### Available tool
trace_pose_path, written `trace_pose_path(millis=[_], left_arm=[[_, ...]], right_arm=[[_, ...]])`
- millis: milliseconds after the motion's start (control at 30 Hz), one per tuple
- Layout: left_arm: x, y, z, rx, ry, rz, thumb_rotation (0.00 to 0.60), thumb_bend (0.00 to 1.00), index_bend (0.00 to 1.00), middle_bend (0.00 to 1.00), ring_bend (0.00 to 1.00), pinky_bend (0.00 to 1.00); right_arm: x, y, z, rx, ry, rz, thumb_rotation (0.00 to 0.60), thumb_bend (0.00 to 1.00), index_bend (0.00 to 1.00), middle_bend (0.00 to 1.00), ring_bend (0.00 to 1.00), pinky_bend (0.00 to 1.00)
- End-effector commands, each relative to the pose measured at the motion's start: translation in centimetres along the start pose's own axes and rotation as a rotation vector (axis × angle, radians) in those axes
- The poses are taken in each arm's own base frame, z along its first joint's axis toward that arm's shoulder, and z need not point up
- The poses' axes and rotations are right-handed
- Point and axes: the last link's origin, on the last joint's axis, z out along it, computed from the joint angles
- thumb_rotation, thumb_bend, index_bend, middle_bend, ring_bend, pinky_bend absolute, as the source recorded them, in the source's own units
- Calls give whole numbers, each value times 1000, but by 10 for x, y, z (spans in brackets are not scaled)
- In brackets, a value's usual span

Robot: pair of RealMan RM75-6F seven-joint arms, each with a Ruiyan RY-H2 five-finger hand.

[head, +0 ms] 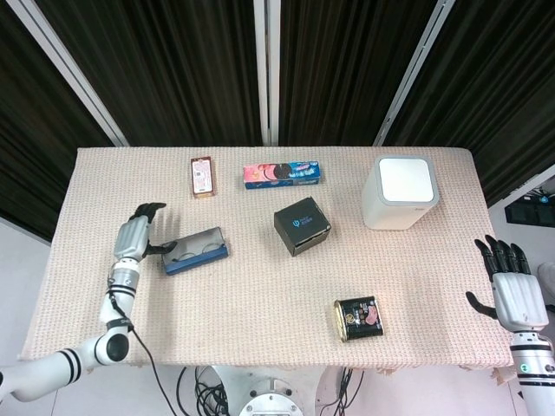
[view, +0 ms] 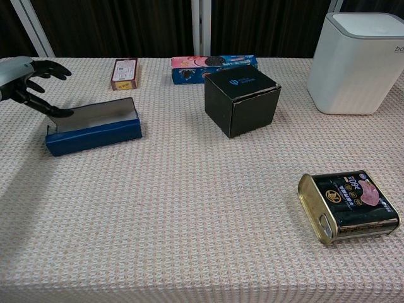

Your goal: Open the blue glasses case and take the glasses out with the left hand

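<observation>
Dark, ribbed curtain panels split by pale vertical and slanting rails fill the back of the room, and in front of them stands a table (head: 260, 303) covered with a beige waffle-weave cloth that hangs slightly over the near edge. Toward the table's left side lies the blue glasses case (head: 195, 250), its lid tipped back so the pale interior shows; in the head view a pair of glasses (head: 192, 250) can be made out lying inside. The left hand (head: 134, 236) is at the case's left end, fingers spread and empty, with one dark fingertip (view: 63, 113) touching the raised lid's corner. The right hand (head: 512, 290) hangs off the table's right edge, fingers extended and apart, holding nothing. Along the far side sit a small brown packet (head: 202, 176) and a pink-and-blue cookie box (head: 283, 174), well apart from the case. A black cube box (head: 302, 225) stands near the middle, a white rounded container (head: 400, 192) to its right, and a black-and-gold tin (head: 358, 317) lies nearer the front edge.
</observation>
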Motion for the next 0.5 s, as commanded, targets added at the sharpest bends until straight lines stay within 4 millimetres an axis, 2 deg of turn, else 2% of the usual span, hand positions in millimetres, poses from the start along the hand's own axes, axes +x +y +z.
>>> trace_pose_path(millis=[33,167,300,400,500], left_arm=[[6,4,13,4,81,7,600,177,163,109,34,173],[16,5,13,-26,153,-1,600,177,162,110,34,173],[26,6,1,-76,162,-21,600,178,163,122,34,174],[26,7,-16,-174,83,-33,600,194,164,130,35,180],[26,3,-32,-252,-11,-5,600,204,171,178,68,216]], right_arm=[[0,-1,0,0,1,2,600,177,0,0,0,0],[1,0,0,-5,4,4,600,179,0,0,0,0],[2,1,1,-7,6,6,600,180,0,0,0,0],[1,1,1,-6,5,9,600,182,0,0,0,0],[2,1,0,-6,8,11,600,183,0,0,0,0]])
